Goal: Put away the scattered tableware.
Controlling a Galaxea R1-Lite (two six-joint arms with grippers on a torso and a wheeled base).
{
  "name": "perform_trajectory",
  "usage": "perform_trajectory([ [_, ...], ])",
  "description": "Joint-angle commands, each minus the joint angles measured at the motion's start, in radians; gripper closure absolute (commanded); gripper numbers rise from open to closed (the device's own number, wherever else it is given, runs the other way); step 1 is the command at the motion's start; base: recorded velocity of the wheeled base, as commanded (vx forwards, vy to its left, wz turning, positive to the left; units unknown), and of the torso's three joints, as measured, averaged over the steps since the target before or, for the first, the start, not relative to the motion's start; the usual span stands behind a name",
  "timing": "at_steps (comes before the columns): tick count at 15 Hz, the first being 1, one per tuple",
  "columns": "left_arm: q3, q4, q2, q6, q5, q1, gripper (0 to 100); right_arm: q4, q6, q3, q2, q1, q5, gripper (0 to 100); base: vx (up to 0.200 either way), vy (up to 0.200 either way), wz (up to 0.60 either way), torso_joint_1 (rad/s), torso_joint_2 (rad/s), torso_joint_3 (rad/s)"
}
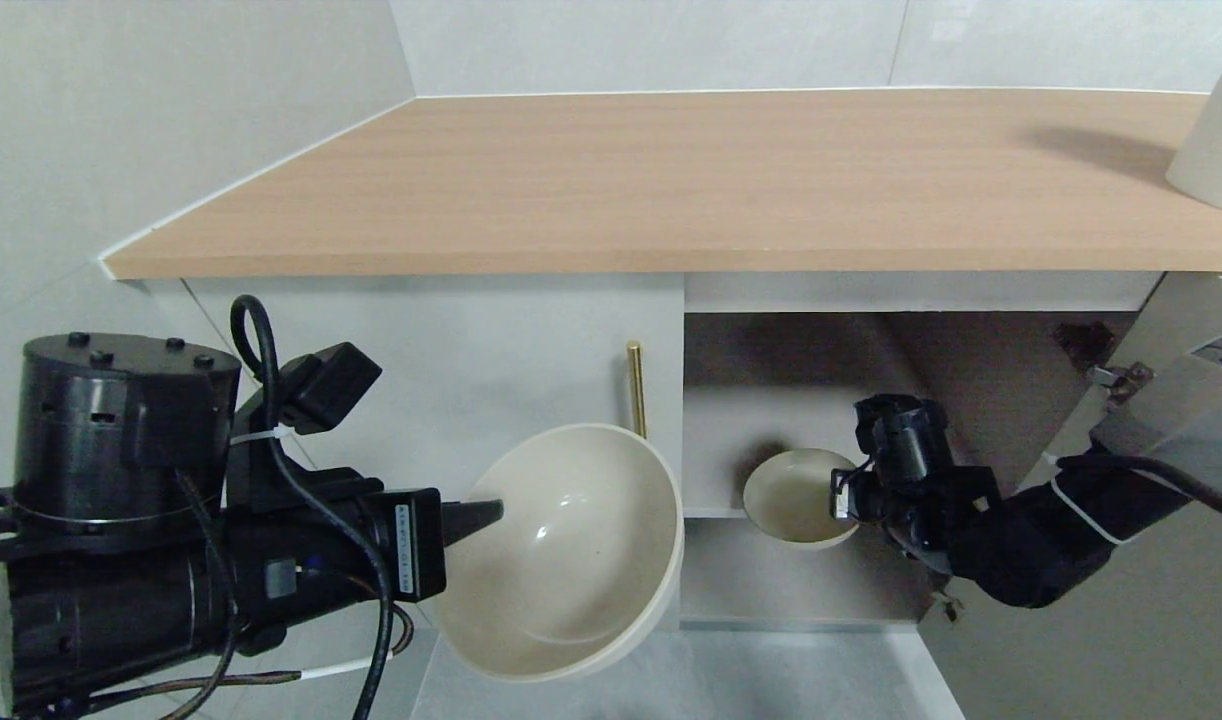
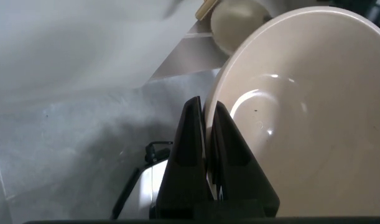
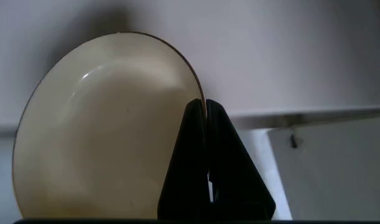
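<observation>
My left gripper (image 1: 491, 515) is shut on the rim of a large cream bowl (image 1: 571, 555), held tilted in the air in front of the closed left cabinet door (image 1: 471, 370). In the left wrist view the fingers (image 2: 199, 124) pinch that bowl's (image 2: 314, 124) edge. My right gripper (image 1: 843, 498) is shut on the rim of a small cream bowl (image 1: 796, 497), held tilted inside the open cabinet (image 1: 871, 360) just above its shelf (image 1: 716, 440). The right wrist view shows the small bowl (image 3: 102, 124) clamped at its edge by the gripper (image 3: 206, 109).
A wooden countertop (image 1: 671, 180) runs above the cabinets, with a white object (image 1: 1216, 150) at its far right. A brass handle (image 1: 635, 388) marks the closed door's edge. The open cabinet door (image 1: 1171, 420) swings out at the right. Grey floor (image 1: 691, 680) lies below.
</observation>
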Motion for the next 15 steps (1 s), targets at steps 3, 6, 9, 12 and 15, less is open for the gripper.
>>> perform_trajectory([
  [3,0.000,-0.001,0.002,-0.001,0.001,0.000,100,-0.007,0.011,-0.069,0.087,-0.043,-0.049,100,0.000,0.000,0.00,0.000,0.00,0.000],
  [6,0.000,-0.001,0.002,-0.001,0.001,0.000,100,-0.002,0.020,-0.146,0.143,-0.086,-0.121,100,0.000,0.000,0.00,0.000,0.00,0.000],
  [9,-0.001,-0.001,0.002,-0.001,0.001,0.000,100,-0.001,0.023,-0.210,0.179,-0.098,-0.132,100,0.000,0.000,0.00,0.000,0.00,0.000],
  [12,-0.001,-0.001,0.002,-0.001,0.001,0.001,100,0.001,0.023,-0.242,0.201,-0.101,-0.157,100,0.000,0.000,0.00,0.000,0.00,0.000],
  [15,-0.001,-0.001,0.002,-0.001,0.001,0.001,100,-0.002,0.023,-0.250,0.201,-0.110,-0.157,100,0.000,0.000,0.00,0.000,0.00,0.000],
])
